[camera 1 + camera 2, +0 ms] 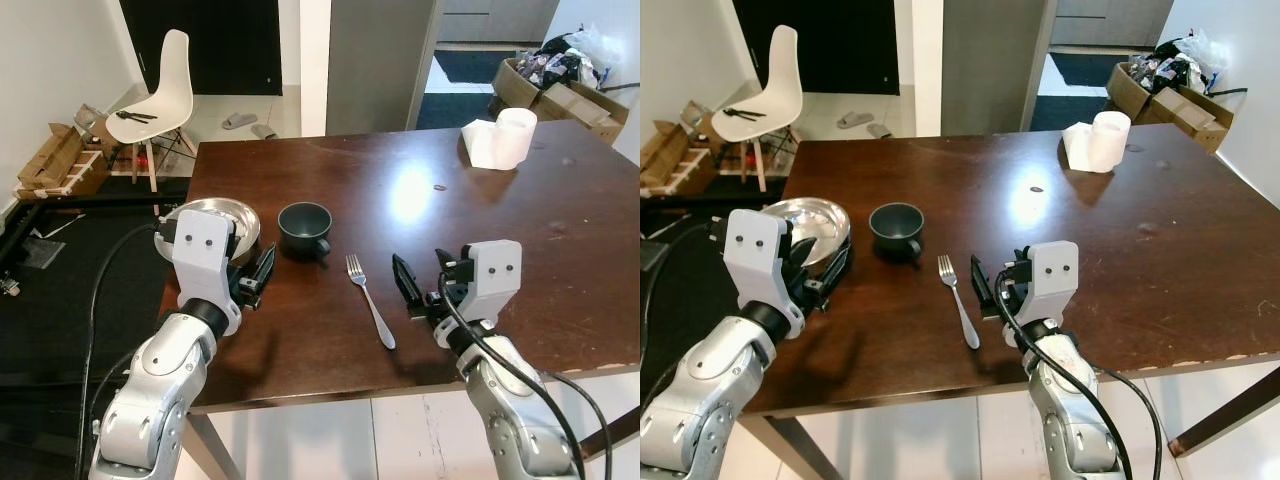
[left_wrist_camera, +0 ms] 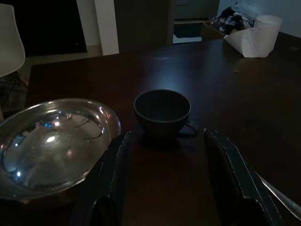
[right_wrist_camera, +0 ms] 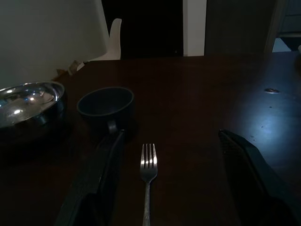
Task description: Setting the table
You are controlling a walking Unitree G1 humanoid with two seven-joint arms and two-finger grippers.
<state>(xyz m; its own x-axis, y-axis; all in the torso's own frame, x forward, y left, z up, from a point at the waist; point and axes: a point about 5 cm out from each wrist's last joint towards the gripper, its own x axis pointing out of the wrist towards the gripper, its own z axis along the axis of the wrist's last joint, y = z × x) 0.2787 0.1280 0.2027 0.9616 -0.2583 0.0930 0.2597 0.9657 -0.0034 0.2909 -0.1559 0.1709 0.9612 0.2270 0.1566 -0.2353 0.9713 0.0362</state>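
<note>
On the dark wooden table (image 1: 500,230) a steel bowl (image 1: 214,221) sits at the left edge, with a dark cup (image 1: 305,228) just right of it and a silver fork (image 1: 370,300) nearer the front. My left gripper (image 1: 252,278) hovers low in front of the bowl, open and empty; its wrist view looks past its fingers (image 2: 110,179) to the cup (image 2: 162,110) and bowl (image 2: 51,143). My right gripper (image 1: 424,286) is open just right of the fork, holding nothing. The fork (image 3: 148,176) lies between its fingers (image 3: 101,183) in the right wrist view.
A paper towel roll (image 1: 505,137) stands at the table's far right. A white chair (image 1: 160,92) and cardboard boxes (image 1: 58,160) are on the floor to the left; more boxes with clutter (image 1: 560,82) sit behind on the right. The table's front edge is close under my arms.
</note>
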